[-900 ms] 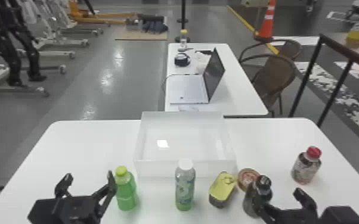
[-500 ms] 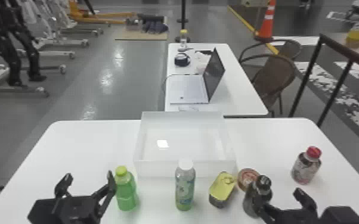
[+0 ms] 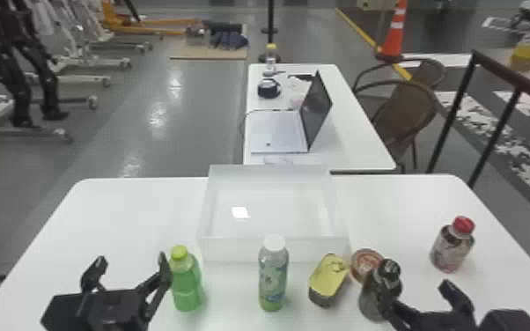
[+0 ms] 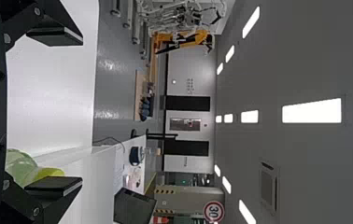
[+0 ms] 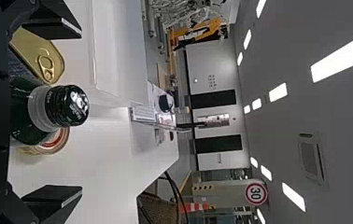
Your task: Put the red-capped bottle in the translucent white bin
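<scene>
Compared with the two earlier head views, the right claw is slightly farther right; no visible shift of the left claw, any bottle or the bin. Upright on the bench (image 3: 132,211), toward its right side, with the red-capped bottle (image 3: 452,248): cap up, long axis vertical, appearing slanted rightward in the head view. Well apart from the translucent white bin (image 3: 233,251), to its right, and farther forward than the right claw (image 3: 416,294). At the near side of the bench, both claws, pointing forward. On the left claw (image 3: 132,259), fingers wide apart, with a green bottle (image 3: 187,281) just beside the right-hand finger. On the right claw, fingers also wide, and in its wrist view a black-capped dark bottle (image 5: 48,112) between them, nearer one finger; cannot tell about contact. In front of the bin, a white-capped bottle (image 3: 273,281), a yellow-lidded tin (image 3: 328,277) and a round can (image 3: 364,264).
</scene>
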Robot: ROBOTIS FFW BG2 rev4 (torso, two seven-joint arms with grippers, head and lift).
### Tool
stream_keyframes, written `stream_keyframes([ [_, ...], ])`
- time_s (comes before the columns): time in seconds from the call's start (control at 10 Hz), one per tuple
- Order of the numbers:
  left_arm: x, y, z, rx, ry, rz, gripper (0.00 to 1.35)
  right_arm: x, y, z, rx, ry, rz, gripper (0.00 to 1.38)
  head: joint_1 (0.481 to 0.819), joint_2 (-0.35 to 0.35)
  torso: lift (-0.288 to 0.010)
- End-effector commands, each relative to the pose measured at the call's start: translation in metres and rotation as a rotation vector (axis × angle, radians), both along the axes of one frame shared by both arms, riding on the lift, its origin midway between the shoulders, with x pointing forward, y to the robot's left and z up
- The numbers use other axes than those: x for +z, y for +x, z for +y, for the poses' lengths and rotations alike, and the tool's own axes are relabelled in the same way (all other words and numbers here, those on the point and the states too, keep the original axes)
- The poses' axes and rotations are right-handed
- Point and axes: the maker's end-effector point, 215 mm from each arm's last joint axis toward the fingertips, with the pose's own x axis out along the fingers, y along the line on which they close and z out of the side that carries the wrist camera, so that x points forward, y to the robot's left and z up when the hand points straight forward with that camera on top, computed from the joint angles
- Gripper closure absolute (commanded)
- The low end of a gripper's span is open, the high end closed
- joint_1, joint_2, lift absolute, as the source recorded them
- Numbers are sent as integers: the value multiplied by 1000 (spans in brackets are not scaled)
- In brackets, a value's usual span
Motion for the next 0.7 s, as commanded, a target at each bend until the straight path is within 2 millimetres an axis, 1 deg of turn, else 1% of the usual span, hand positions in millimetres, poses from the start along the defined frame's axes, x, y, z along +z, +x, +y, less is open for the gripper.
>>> stream_keyframes([
  [0.0,-5,-1,0,1,7,10,231,-5,-7,-12,-29,6,-3,121,549,0,-100],
  [0.2,-11,-1,-1,0,5,19,231,-24,-17,-34,-69,14,22,121,549,0,-100],
  [0.4,-14,-2,-1,1,1,22,231,-36,-25,-55,-105,0,28,121,549,0,-100],
  [0.6,-14,-2,0,3,-4,22,231,-44,-33,-85,-160,-33,30,121,549,0,-100],
])
